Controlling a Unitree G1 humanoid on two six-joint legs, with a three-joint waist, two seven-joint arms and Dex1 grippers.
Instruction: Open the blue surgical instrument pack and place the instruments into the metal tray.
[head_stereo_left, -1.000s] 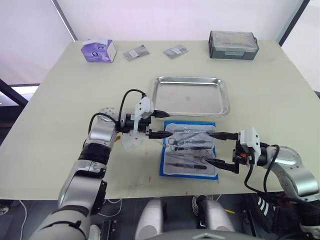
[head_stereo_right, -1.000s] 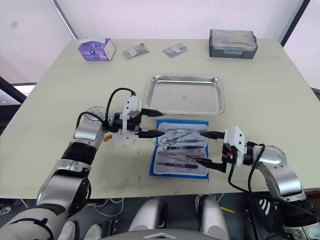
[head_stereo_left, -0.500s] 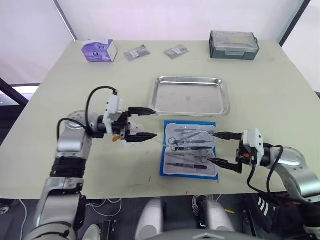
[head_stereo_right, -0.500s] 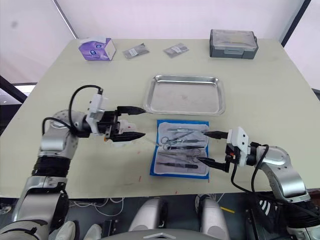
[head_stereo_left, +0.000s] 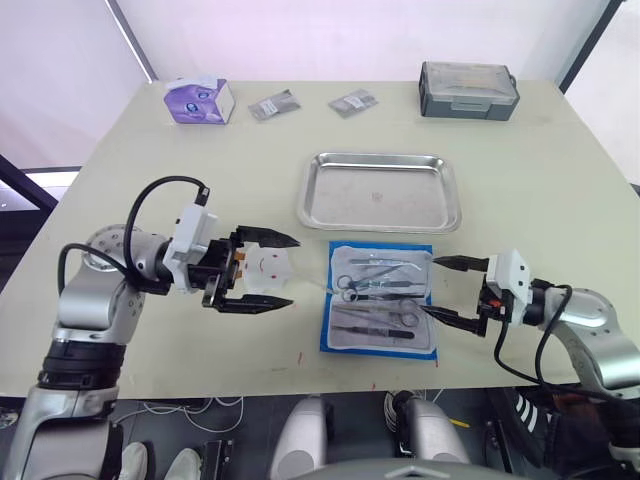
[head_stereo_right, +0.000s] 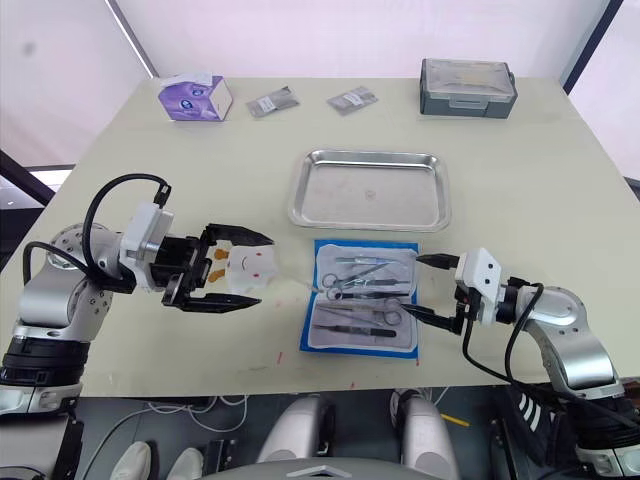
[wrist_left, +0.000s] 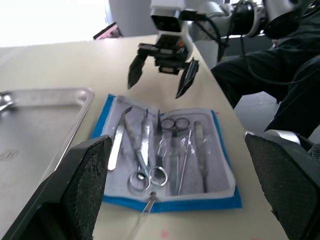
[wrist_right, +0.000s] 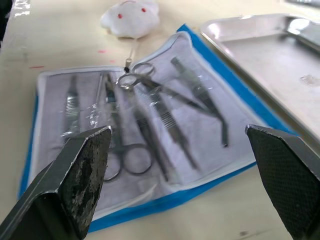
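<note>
The blue surgical instrument pack (head_stereo_left: 345, 340) lies open on the table, its grey-white lining up. Several silver instruments (head_stereo_left: 375, 290) rest inside it, among them ring-handled scissors (wrist_right: 131, 162) and tweezers (wrist_left: 117, 142). The metal tray (head_stereo_left: 445, 190) stands just beyond the pack with nothing in it. My left gripper (head_stereo_left: 294, 270) is open, left of the pack and apart from it. A white crumpled wad with red spots (head_stereo_left: 264, 268) lies on the table beneath its fingers. My right gripper (head_stereo_left: 432, 287) is open at the pack's right edge, its lower fingertip over the lining.
A dark grey lidded box (head_stereo_left: 467, 90) stands at the back right. A purple tissue box (head_stereo_left: 197, 100) and two small grey packets (head_stereo_left: 272, 105) (head_stereo_left: 350, 101) lie along the back edge.
My left arm has drawn back to the left, away from the pack, and its fingers stay open. My right gripper has shifted slightly right and stays open.
</note>
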